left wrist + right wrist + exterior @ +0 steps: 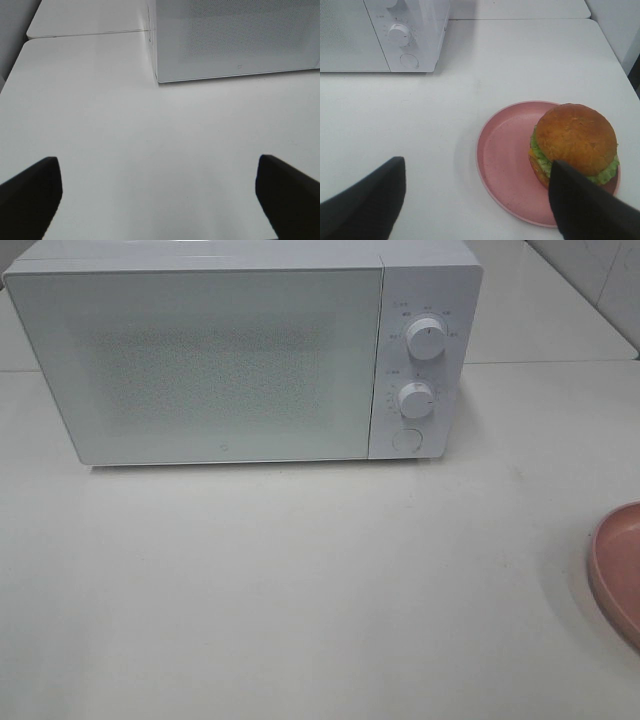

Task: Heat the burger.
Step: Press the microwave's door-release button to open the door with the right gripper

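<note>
Resting on a plate front-right of the shut microwave, the burger sits by the right gripper, fingers spread; the left gripper is spread too, holding nothing.

This looks like a small kitchen corner. A white microwave with its door shut stands at the far side of a plain white desk. It has two round knobs on its right side. At the near right, a burger sits on a pink plate. Food and a thing to warm it belong in a kitchen.
</note>
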Robot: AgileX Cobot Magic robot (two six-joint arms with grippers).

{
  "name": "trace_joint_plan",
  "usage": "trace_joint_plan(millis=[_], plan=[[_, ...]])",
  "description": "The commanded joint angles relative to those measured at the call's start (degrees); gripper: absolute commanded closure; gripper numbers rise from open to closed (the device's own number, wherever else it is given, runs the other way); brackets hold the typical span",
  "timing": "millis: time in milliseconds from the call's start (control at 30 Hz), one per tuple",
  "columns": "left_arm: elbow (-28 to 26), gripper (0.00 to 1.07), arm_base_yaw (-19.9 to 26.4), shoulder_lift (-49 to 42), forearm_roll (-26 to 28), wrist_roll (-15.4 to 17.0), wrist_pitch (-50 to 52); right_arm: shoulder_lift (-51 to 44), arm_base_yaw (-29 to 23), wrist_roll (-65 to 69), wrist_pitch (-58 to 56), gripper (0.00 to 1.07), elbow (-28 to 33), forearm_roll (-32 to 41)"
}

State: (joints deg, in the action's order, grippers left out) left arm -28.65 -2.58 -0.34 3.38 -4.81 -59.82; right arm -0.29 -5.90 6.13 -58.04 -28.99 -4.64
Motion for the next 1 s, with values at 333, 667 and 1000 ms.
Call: trace_joint_plan(millis=[333,667,1000], plan=[[0.1,0.09,-0.2,-1.1,0.7,0.2,0.3,-1.4,0.3,-0.1,0.3,0.32,0.0,0.1],[0.1,0.09,-0.2,-1.1,0.7,0.2,0.3,2.1,0.3,0.0,3.9,0.32,-3.3,0.2],[0.1,0.09,-0.2,-1.1,0.7,0.2,0.3,13.9,0.3,0.0,14.1,0.32,-4.5,0.1]])
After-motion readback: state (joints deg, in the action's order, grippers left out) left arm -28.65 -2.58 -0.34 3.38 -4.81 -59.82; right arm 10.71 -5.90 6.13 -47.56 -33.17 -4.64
